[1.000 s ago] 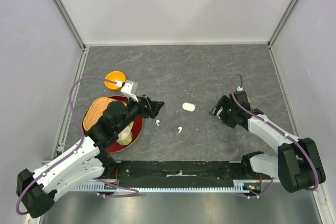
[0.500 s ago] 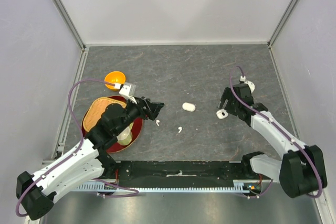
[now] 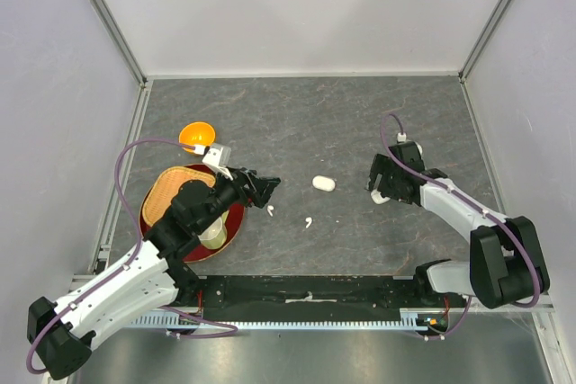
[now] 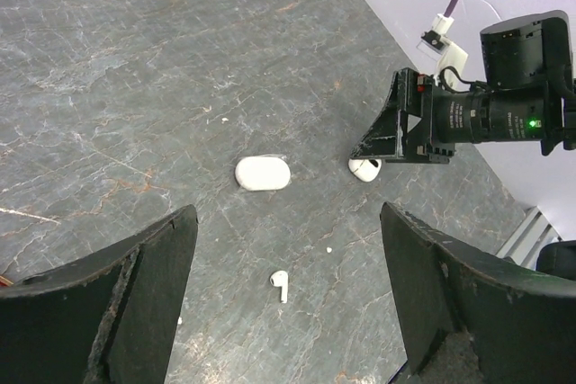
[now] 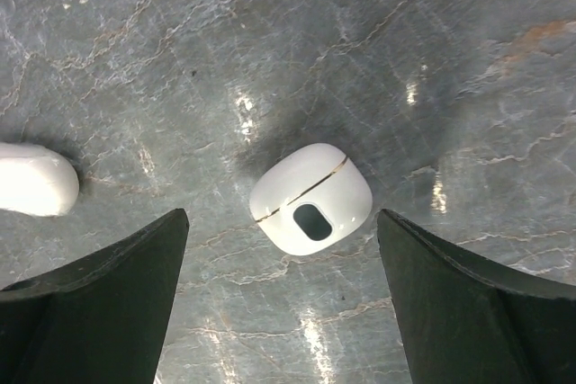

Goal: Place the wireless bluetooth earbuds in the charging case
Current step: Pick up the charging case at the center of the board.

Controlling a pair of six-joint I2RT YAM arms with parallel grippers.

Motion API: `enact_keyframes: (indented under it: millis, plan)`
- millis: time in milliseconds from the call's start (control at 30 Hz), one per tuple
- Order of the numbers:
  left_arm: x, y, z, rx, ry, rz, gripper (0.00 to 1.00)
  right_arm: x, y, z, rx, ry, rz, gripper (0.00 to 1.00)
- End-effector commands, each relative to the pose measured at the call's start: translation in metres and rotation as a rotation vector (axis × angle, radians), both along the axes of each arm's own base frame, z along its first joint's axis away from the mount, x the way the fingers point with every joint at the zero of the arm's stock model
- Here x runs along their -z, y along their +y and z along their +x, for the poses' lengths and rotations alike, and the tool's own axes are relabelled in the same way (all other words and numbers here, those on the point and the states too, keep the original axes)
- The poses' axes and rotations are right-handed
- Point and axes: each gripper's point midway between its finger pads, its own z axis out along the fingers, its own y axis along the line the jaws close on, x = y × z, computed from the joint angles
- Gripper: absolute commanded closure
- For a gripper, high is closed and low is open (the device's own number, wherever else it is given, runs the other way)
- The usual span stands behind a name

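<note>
Jaws on the left gripper [image 3: 264, 184] are spread wide and pinch nothing. Seen from above, the left earbud [image 3: 270, 210] lies on the grey marbled desk [image 3: 315, 123] just to the near side of that gripper's tips. The right earbud [image 3: 308, 221] lies a little farther right and nearer. The two are apart from each other. In the left wrist view the black fingers [image 4: 135, 303] stand far apart at the bottom corners, and one earbud lies on the desk in the gap between them, touching neither. A white speck by the inner edge of the left-hand finger is too small to identify.

The right gripper [image 3: 379, 188] also has its jaws spread and holds nothing. It hangs over the gold-seamed charging case [image 5: 310, 198], which lies on the desk with its lid shut and a dark oval on its upper face. In the right wrist view this case sits midway across the gap between the fingers [image 5: 90, 303], clear of both.

A plain charging case [image 3: 324, 183], pill-shaped and closed, lies between the two grippers, far and right of both earbuds. It shows at the left edge of the right wrist view.

At the far left stand an orange bowl [image 3: 197, 138] and, nearer, a woven basket [image 3: 162, 193] on a red plate [image 3: 236, 220], with the left arm reaching across them.
</note>
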Motion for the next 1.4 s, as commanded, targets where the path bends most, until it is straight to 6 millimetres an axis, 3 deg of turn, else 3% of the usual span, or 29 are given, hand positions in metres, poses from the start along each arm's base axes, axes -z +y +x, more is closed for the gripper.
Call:
enact_keyframes:
  millis: [0,300,700,833,1000,1200,1300,1367]
  plan:
    - [-0.013,0.000,0.002,-0.012,-0.031,-0.042,0.11,-0.008,0.017,0.013,-0.053,-0.039,0.068,0.07]
    - [-0.020,0.014,0.004,-0.077,-0.058,-0.074,0.11,0.001,0.040,0.003,-0.078,-0.014,0.206,0.08]
    - [-0.014,0.007,0.005,-0.060,-0.021,-0.080,0.10,0.001,0.068,-0.006,-0.133,-0.019,0.302,0.08]
    - [-0.015,0.006,0.003,-0.052,-0.011,-0.088,0.10,-0.010,0.080,-0.005,-0.227,-0.056,0.310,0.08]
    - [-0.011,0.004,0.003,-0.044,0.019,-0.061,0.08,-0.045,0.093,-0.005,-0.399,-0.153,0.308,0.08]
    - [-0.014,0.002,0.004,-0.039,0.016,-0.064,0.07,-0.078,0.054,0.013,-0.373,-0.325,0.068,0.07]
    - [-0.014,0.001,0.003,-0.030,0.009,-0.055,0.07,-0.084,0.043,0.019,-0.418,-0.411,-0.035,0.06]
    - [-0.017,0.001,0.002,-0.020,-0.012,-0.054,0.07,-0.078,0.040,0.019,-0.441,-0.419,-0.065,0.05]
